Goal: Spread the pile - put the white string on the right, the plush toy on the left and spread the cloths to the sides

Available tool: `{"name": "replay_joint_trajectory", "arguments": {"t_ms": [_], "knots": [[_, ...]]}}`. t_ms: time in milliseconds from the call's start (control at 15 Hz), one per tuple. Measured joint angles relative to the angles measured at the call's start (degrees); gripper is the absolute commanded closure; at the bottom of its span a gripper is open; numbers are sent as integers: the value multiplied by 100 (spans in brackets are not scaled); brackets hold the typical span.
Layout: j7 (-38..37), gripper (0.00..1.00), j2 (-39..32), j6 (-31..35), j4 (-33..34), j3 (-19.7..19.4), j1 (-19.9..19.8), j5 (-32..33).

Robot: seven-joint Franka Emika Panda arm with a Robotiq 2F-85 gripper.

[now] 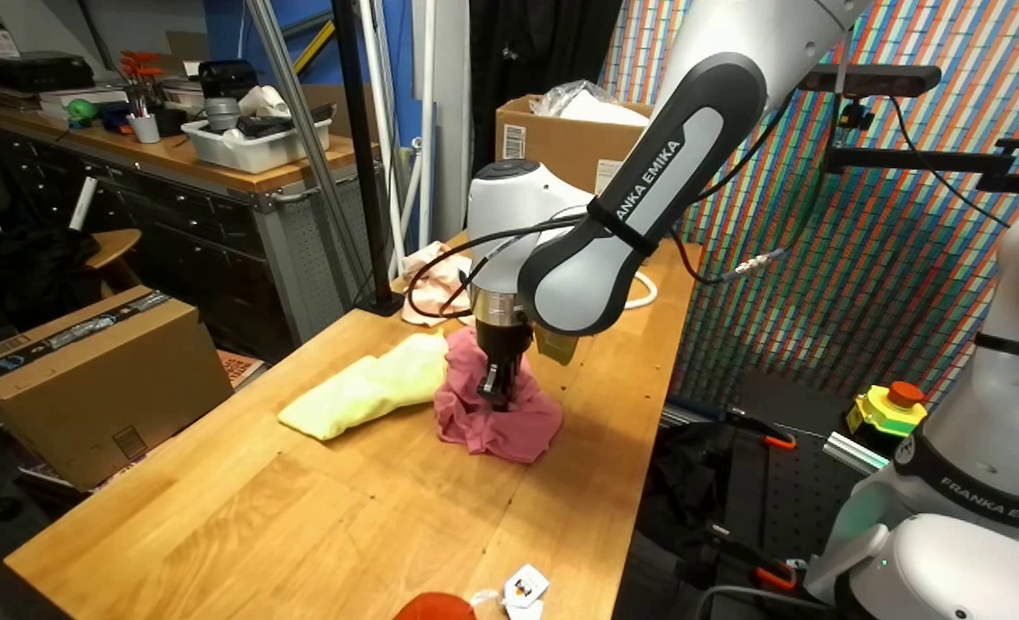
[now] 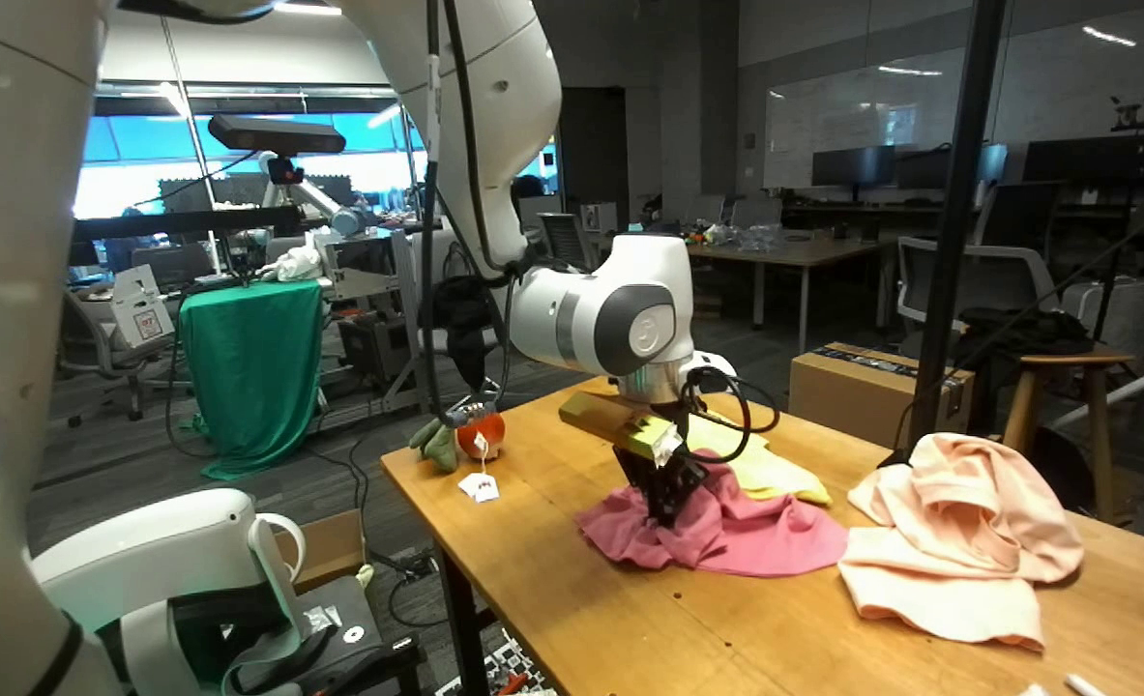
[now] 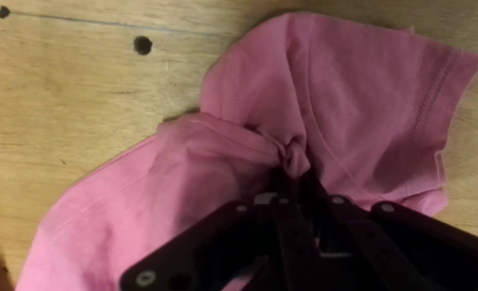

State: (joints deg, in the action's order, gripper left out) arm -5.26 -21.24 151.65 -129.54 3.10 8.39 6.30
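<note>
Because only a small twisted tuft of the pink cloth [image 3: 364,97] shows caught, the cloth could slip free under a sideways pull, or drag along as a wad instead of spreading. Against the pink cloth lies the yellow cloth [image 1: 371,387]; whether their edges overlap I cannot tell, but if they do, one pull would likely carry both. The end effector [image 3: 297,176] stands over the pink cloth, fingertips pinched together on that tuft, with fabric lying on the tabletop [image 1: 302,525] to both sides of them. Just beside the pink cloth sits the peach cloth [image 2: 968,522], which a wide sweep might shove. Well apart from the pink cloth lie the plush toy [image 2: 467,440] and, on its opposite side, what looks like the white string [image 1: 652,291].
</note>
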Motion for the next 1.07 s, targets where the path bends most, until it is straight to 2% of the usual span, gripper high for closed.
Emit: {"name": "replay_joint_trajectory", "arguments": {"t_ms": [533,1067], "knots": [[-634,89,545,-518,-656,-78,184,28],[-970,89,1162,-769,-1394,113,237,-97]]}}
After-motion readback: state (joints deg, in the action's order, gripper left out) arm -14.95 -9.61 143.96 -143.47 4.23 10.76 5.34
